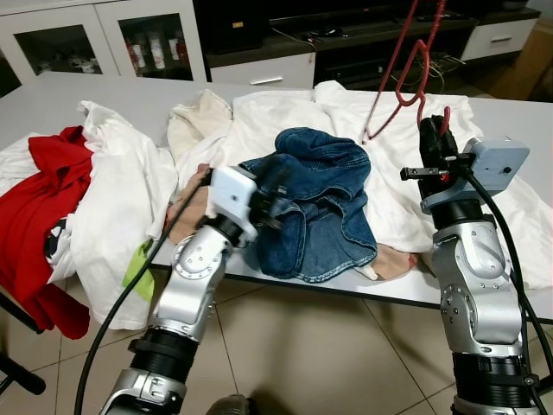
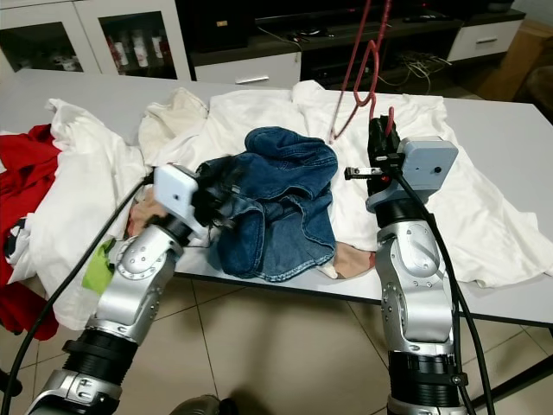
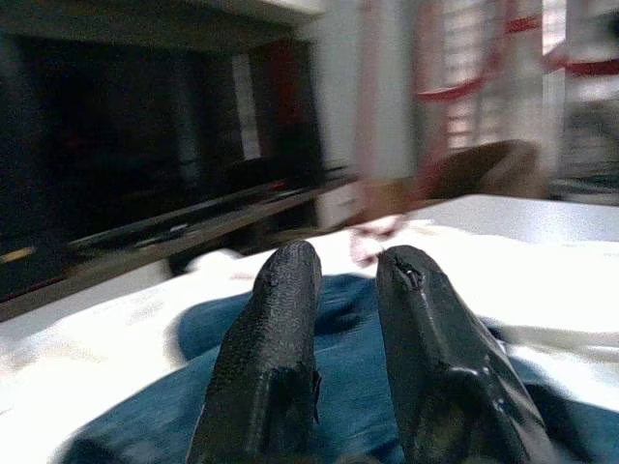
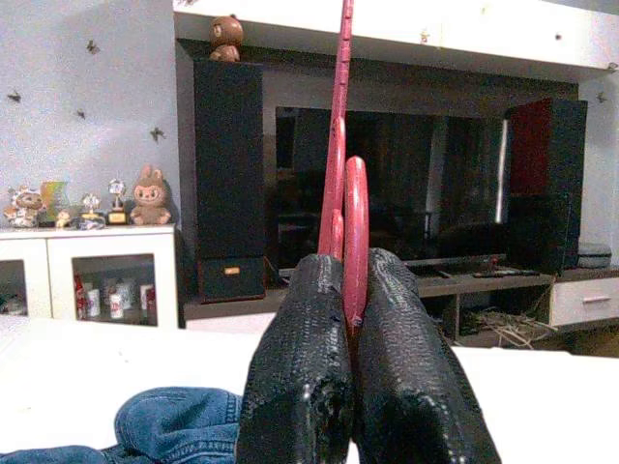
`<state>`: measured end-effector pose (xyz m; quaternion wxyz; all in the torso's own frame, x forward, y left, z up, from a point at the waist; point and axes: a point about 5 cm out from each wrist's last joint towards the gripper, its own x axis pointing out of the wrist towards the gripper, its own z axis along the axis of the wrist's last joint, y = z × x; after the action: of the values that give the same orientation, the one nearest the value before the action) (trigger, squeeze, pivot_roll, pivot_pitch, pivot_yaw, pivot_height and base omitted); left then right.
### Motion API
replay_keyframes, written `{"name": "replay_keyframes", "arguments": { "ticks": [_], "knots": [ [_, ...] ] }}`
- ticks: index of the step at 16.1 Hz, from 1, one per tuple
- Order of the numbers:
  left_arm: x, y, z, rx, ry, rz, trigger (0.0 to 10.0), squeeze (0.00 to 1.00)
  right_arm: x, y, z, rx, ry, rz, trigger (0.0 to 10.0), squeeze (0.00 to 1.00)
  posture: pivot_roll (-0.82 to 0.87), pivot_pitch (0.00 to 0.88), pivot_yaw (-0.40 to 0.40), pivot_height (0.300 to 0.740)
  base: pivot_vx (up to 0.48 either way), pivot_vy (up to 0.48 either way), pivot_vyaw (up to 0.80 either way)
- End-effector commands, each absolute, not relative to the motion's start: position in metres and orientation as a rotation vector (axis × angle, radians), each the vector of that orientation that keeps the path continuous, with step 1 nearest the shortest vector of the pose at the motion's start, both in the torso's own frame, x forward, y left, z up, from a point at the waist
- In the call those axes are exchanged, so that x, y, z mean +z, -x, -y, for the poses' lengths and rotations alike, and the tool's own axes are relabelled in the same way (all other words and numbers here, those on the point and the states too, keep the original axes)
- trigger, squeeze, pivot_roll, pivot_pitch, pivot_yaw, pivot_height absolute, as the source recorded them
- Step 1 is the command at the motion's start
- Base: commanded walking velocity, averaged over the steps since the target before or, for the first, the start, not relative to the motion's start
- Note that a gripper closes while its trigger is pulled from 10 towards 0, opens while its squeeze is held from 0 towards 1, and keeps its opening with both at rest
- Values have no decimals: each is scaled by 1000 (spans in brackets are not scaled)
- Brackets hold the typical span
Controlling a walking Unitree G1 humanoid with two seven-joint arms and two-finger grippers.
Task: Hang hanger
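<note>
The right hand is raised over the right part of the counter, its two black fingers pressed tight on the red hanger. The hanger rises from that grip and runs up past the top edge of the head views, its lower tip hanging just above the white shirt spread across the counter.

The left hand reaches in from the near edge and hovers low over the blue jeans — its fingers are almost together with a narrow gap between them and nothing in it.

The jeans lie crumpled on the white shirt near the front edge. To the left lies another white garment, partly hanging off the counter, and beside it a red garment. Behind the counter stand a white cabinet with glass doors and a dark TV stand.
</note>
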<state>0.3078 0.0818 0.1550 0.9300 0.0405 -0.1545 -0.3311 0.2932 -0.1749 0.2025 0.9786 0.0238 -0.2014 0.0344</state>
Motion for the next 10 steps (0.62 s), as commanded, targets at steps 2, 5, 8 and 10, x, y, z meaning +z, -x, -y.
{"name": "replay_keyframes", "arguments": {
  "ticks": [2,5,8,10],
  "knots": [
    [154,-297,-66,-857,-77,314,10000,0,204,-292,174,65,-44,413,10000,0,62,6,61,740,0,0,0],
    [131,-282,-57,-1069,-88,170,10000,0,204,-293,174,63,-47,415,10000,0,61,6,64,740,0,0,0],
    [113,-292,-69,-991,-167,29,10000,0,204,-293,175,63,-47,413,10000,0,66,5,62,740,0,0,0],
    [97,-306,-84,-860,-296,-100,10000,0,204,-294,174,68,-47,412,10000,0,70,4,58,740,0,0,0]
  ]
}}
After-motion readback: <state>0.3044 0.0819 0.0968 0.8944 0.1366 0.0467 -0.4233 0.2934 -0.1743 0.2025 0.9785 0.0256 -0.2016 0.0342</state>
